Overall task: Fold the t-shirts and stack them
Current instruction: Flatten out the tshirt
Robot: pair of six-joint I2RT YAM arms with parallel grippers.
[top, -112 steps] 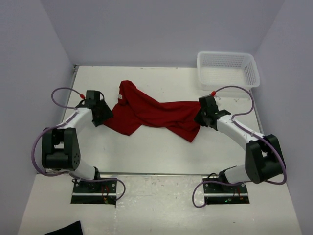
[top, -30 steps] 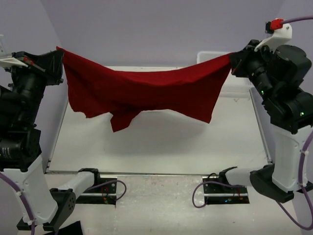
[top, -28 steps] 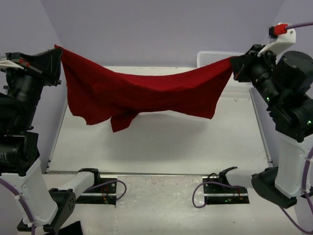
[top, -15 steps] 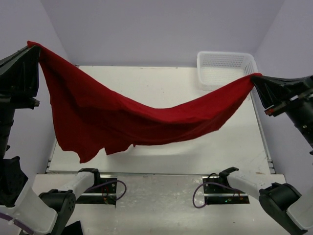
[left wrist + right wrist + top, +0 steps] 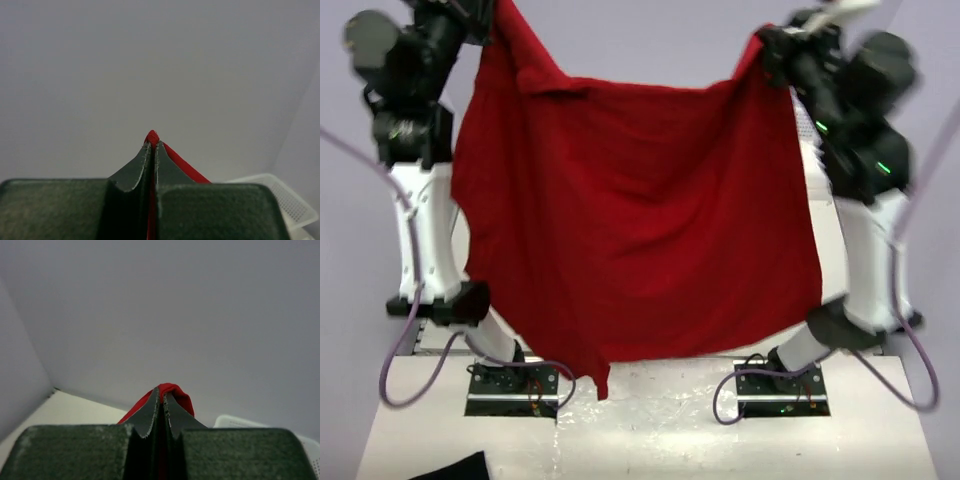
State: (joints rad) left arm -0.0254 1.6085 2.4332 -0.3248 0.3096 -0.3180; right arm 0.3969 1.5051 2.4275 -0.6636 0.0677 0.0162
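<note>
- Your wrist views are showing the left tool point(image 5: 151, 146) and right tool point(image 5: 161, 394) each clamping red cloth; the overhead view is showing the whole t-shirt point(image 5: 640, 220) hanging spread.
- From above, the t-shirt is hiding the basket point(image 5: 282, 195) and most of the surface point(image 5: 65, 410); the left tool is being cut off at the top edge.
- The t-shirt is hanging between and below both tools.

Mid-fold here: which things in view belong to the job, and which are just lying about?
Job:
dark red t-shirt, hung between left jaws and right jaws, both shut on it.

Lying about:
black cloth scrap, near left corner
white mesh basket, untouched
</note>
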